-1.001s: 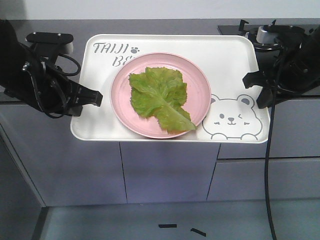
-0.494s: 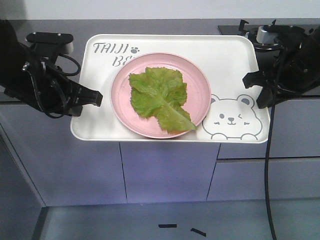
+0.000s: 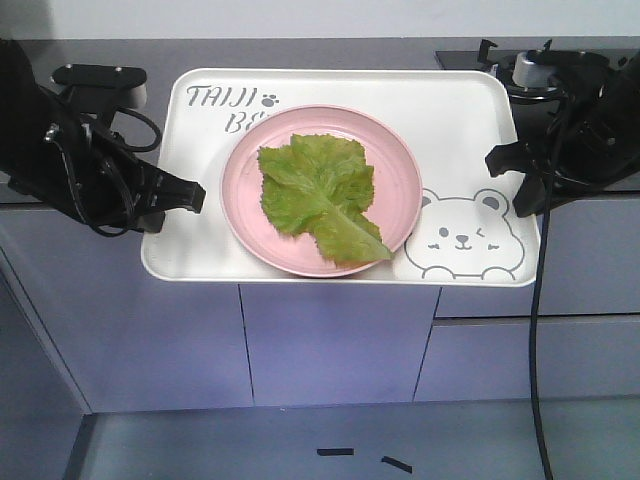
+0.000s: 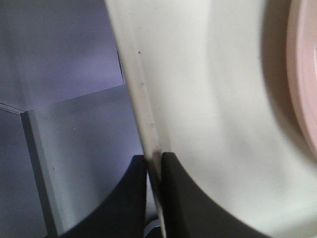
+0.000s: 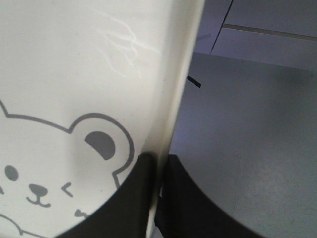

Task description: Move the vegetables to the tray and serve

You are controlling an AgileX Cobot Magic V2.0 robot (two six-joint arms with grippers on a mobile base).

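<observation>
The cream-white tray [image 3: 195, 240] with a grey bear drawing and "TAIJI" lettering hangs in front of the grey counter, held by both arms. A round pink plate [image 3: 395, 170] rests on it, carrying the vegetables [image 3: 318, 195], a single crinkly green lettuce leaf. My left gripper [image 3: 190, 197] is shut on the tray's left rim [image 4: 143, 106], one finger on each side [image 4: 154, 163]. My right gripper [image 3: 503, 165] is shut on the tray's right rim [image 5: 173, 99], pinching it beside the bear's ear [image 5: 156, 166].
Grey cabinet fronts [image 3: 330, 340] stand below the tray, with floor [image 3: 350, 440] beneath carrying two small dark marks. A stove burner [image 3: 530, 65] sits on the counter at the back right, behind my right arm. A black cable [image 3: 535, 330] hangs down on the right.
</observation>
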